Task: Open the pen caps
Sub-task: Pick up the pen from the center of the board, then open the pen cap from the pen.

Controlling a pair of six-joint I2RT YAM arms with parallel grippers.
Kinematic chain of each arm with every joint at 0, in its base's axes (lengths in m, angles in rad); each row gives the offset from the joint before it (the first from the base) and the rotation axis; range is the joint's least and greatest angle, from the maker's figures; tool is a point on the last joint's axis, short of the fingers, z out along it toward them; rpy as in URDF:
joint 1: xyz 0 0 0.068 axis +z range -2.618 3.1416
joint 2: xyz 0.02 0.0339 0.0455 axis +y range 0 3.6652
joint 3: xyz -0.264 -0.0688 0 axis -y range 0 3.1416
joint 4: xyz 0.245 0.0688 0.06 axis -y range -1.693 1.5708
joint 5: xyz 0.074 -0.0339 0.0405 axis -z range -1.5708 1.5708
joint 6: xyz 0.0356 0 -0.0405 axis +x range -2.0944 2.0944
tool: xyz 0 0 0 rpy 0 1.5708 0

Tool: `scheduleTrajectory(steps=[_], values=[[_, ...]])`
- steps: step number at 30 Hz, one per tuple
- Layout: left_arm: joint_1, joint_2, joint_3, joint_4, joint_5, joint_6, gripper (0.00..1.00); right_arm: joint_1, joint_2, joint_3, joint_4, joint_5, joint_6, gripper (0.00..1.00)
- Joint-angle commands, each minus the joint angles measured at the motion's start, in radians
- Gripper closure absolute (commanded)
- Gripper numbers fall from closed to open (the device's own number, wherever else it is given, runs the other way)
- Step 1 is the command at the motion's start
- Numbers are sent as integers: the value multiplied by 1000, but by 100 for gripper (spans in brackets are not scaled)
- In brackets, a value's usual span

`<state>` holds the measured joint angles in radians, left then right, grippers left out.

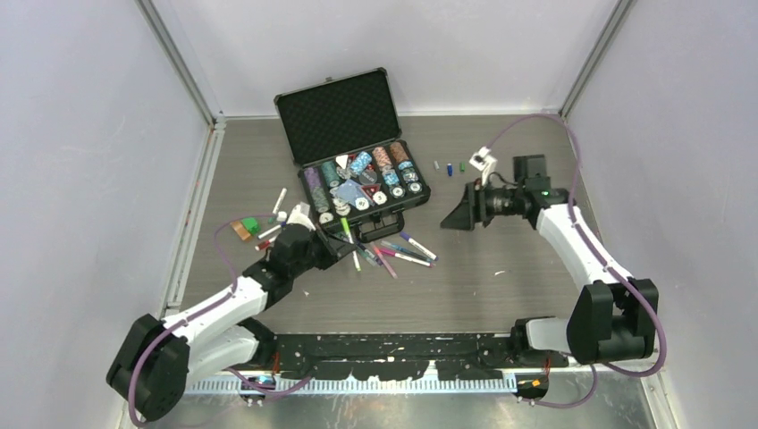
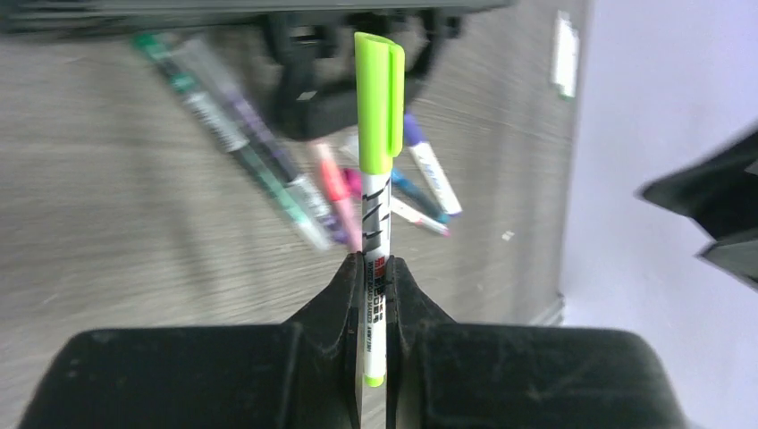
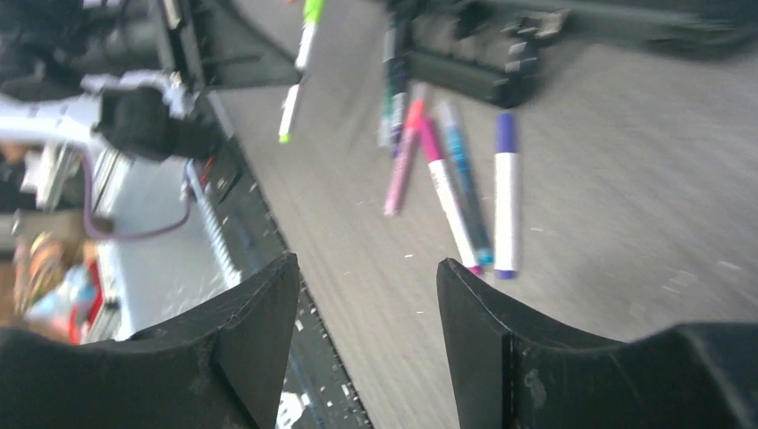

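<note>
- Left jaws pinch the white barrel of a lime-capped pen (image 2: 376, 223), its cap (image 2: 379, 98) on, pointing to 12 o'clock.
- Barrel print, black and red, is too small to read.
- Right jaws spread, empty.
- Loose pens (image 1: 398, 253) lie on the worktop (image 1: 501, 286), 6 o'clock of the black case (image 1: 344, 116).

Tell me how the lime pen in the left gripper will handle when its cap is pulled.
The lime pen looks stiff: it stands straight out of the shut left gripper. Held near its tail, it may pivot or slip along its smooth barrel. Its clipped cap would probably limit rolling if dropped.
</note>
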<state>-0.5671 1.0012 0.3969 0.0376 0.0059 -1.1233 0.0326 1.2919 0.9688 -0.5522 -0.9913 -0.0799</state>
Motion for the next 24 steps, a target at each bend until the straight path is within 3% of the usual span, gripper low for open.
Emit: scheduleTrajectory(steps=[1,5,9,13,24], values=[[2,-3,-34,513,242,157,100,113,-24,-67,115,-142,-19,35],[-5,106,-29,743,314,131,100,174,-3,-119,282,-175,132,33],[-43,240,11,895,294,113,100,230,47,-142,415,-174,267,33],[-104,333,80,961,245,112,100,260,83,-203,680,-156,490,33],[-176,431,114,1075,111,95,100,313,151,-226,848,-105,629,38]])
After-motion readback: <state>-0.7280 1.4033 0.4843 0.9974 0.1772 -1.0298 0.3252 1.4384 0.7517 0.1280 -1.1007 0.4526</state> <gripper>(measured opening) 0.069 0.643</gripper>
